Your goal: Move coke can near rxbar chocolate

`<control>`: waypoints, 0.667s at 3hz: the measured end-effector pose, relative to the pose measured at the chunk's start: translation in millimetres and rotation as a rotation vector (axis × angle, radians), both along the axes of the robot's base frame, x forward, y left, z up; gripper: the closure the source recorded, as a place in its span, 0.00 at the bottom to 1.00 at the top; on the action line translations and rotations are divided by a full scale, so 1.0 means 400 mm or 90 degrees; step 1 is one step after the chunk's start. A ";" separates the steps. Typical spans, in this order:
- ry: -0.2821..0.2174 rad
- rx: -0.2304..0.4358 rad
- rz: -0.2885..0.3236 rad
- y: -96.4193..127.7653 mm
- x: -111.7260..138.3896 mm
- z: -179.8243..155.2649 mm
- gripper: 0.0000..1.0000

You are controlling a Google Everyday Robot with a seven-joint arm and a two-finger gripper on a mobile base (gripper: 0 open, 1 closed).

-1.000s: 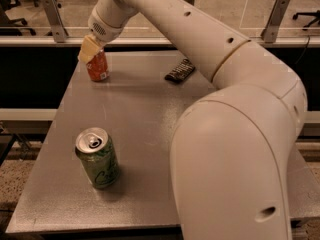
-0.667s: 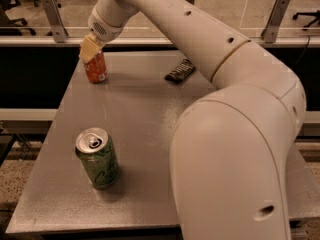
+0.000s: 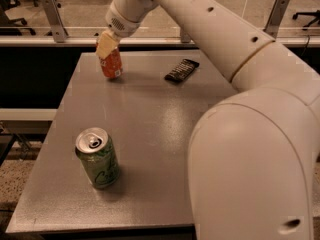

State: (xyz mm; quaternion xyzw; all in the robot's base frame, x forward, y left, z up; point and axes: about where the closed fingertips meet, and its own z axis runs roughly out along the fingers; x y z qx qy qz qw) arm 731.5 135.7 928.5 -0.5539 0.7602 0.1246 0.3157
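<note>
Grey metal worktop [image 3: 150, 126], dim lab behind. Cream pincer [image 3: 107, 45] is closed over the top of the small red-orange coke can [image 3: 113, 68]; transport step, judged. The flat dark wrapped rxbar chocolate [image 3: 181, 70] lies rightward of the pincer, apart. Next: carry right, set down beside it. Can's top and far finger hidden.

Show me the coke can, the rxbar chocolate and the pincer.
coke can [image 3: 112, 68]: camera view, red side wall under the pincer.
rxbar chocolate [image 3: 181, 70]: camera view, middle of the dark wrapper.
pincer [image 3: 107, 46]: camera view, tan tip at the can's top.
</note>
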 end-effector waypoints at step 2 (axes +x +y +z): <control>-0.015 -0.012 -0.049 -0.197 0.035 0.024 1.00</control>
